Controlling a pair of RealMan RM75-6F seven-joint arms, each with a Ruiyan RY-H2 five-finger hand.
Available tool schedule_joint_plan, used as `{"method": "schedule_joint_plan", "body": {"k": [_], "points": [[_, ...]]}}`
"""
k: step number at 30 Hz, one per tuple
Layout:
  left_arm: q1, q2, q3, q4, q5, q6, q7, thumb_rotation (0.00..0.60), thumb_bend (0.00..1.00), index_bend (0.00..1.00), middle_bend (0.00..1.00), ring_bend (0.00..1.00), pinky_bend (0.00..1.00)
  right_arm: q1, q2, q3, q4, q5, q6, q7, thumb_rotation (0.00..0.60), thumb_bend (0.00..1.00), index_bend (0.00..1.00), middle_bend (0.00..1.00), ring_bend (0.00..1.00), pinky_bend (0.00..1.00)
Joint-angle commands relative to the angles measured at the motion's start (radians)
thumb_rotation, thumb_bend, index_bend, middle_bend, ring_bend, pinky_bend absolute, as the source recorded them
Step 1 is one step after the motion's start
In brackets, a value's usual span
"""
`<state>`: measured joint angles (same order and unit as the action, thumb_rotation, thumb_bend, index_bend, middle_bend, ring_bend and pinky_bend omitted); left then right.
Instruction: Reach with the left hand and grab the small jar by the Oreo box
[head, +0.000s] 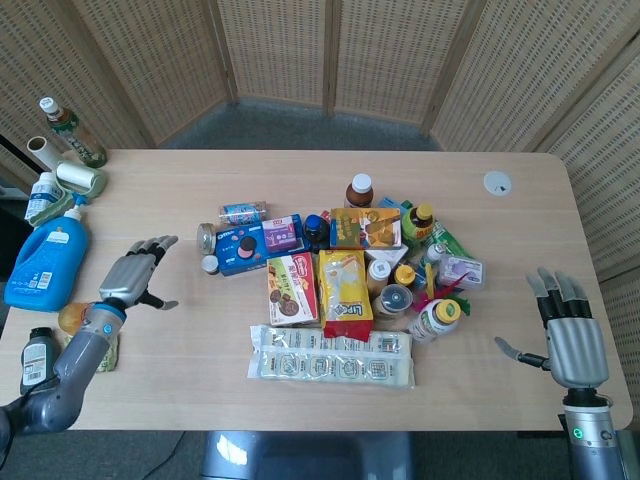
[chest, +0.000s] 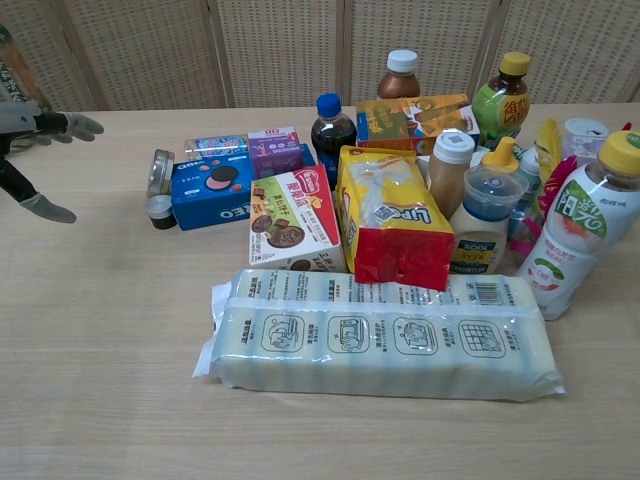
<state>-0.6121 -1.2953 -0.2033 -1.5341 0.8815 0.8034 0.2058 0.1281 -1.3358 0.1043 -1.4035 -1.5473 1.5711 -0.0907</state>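
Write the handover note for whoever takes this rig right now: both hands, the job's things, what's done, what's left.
Left hand: open, holding nothing, raised over the table to the left of the pile.
Right hand: open, idle at the table's right edge.
Small jar: upright at the left end of the blue Oreo box, with a tin lying just behind it.
Done: nothing grasped yet.
Left: bring the left hand across to the jar, close on it, probably avoiding the tin.

We see the left hand (head: 132, 272) held above the table with fingers spread and empty, its forearm angled up from the lower left, while the right hand (head: 570, 335) rests open, fingers apart
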Motion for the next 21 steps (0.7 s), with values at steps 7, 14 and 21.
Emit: {"method": "schedule_joint_plan", "body": {"k": [7,14,21], "points": [[-0.161,-0.129,-0.032,0.283,-0.192,-0.179,-0.003,0.6,0.0,0.0,0.0,0.0,0.0,-0.005,0.012,0.005,-0.012,0.019,-0.008,-0.02,0.34,0.15,0.0,0.0,0.0,0.0],[-0.251,-0.226,-0.025,0.469,-0.287,-0.289,-0.013,0.6,0.0,0.0,0.0,0.0,0.0,-0.011,0.02,0.011,-0.036,0.034,-0.004,-0.049,0.344,0.15,0.0,0.0,0.0,0.0],[-0.299,-0.319,-0.015,0.619,-0.307,-0.348,-0.037,0.6,0.0,0.0,0.0,0.0,0.0,-0.025,0.029,0.011,-0.052,0.05,0.001,-0.066,0.343,0.15,0.0,0.0,0.0,0.0]]}}
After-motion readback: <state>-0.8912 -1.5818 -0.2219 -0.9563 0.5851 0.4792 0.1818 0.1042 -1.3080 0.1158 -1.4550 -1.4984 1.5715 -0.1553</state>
